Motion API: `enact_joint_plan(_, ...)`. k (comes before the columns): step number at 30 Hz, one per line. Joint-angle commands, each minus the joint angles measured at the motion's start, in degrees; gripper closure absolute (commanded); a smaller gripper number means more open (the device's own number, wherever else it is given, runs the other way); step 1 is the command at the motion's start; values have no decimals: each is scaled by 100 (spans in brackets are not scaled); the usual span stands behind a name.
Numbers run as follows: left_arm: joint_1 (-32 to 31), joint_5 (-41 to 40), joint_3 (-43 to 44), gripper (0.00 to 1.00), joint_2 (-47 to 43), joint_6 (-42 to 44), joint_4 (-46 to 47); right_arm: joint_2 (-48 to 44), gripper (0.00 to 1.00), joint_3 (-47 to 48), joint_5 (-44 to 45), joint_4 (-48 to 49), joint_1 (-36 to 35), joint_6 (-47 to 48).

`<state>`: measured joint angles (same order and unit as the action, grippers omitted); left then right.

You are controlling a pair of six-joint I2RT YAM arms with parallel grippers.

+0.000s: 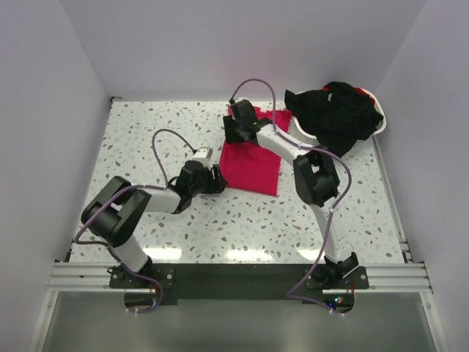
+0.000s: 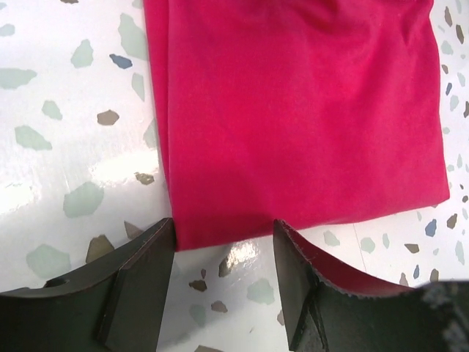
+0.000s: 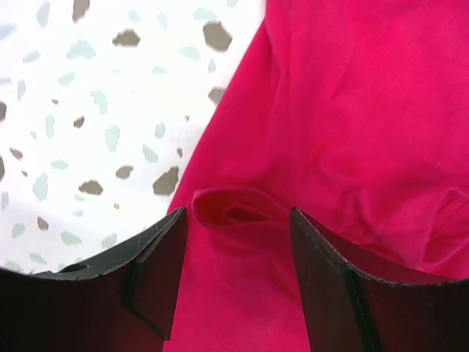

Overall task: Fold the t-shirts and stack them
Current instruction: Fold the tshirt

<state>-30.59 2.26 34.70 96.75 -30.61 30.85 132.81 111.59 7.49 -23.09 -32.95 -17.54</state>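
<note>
Lying flat near the middle of the table (image 1: 146, 139), the red shirt (image 1: 253, 163) is folded into a rough rectangle of soft, matte knit. The tabletop is glossy white, flecked with grey, green and brown chips like terrazzo.

The left gripper (image 2: 223, 235) sits low at the shirt's left near corner. Its jaws are spread wide, the straight cloth edge runs between them, and they clasp nothing. In the left wrist view a second layer of cloth shows as a narrow strip along one side of the fold. The fingers (image 2: 139, 279) are black and blocky.

The right gripper (image 3: 238, 220) is over the shirt's far end. Its jaws are also apart, with a small raised curl of red cloth between them, not pinched. The fabric here is wrinkled into soft ridges.

At the far right corner, the black shirts (image 1: 337, 114) are heaped loosely in a white basket (image 1: 380, 126), spilling over its rounded rim, well apart from the left gripper and just beside the right arm.
</note>
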Motion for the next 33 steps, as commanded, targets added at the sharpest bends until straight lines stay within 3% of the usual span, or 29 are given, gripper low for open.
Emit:
enact_joint_plan(1, -61, -374, -147, 39, -314, -15, -281, -395, 38, 93, 429, 6, 25, -100)
enact_joint_plan(9, -61, -631, -60, 38, -438, 152, -413, -1951, 34, -1761, 428, 33, 25, 40)
enact_joint_plan(15, -61, -376, 11, 41, -245, 117, -229, -3522, 31, -3983, 684, 217, 43, -170)
enact_joint_plan(19, -61, -113, 11, 43, -86, 47, -106, -3789, 33, -4547, 597, 146, 131, -329)
enact_joint_plan(27, -61, -86, 11, 49, 28, 46, -27, -3842, 47, -5313, 148, 393, 192, -548)
enact_joint_plan(33, -61, -112, 19, 52, 160, 29, 9, -3719, 51, -5481, 227, 507, 192, -558)
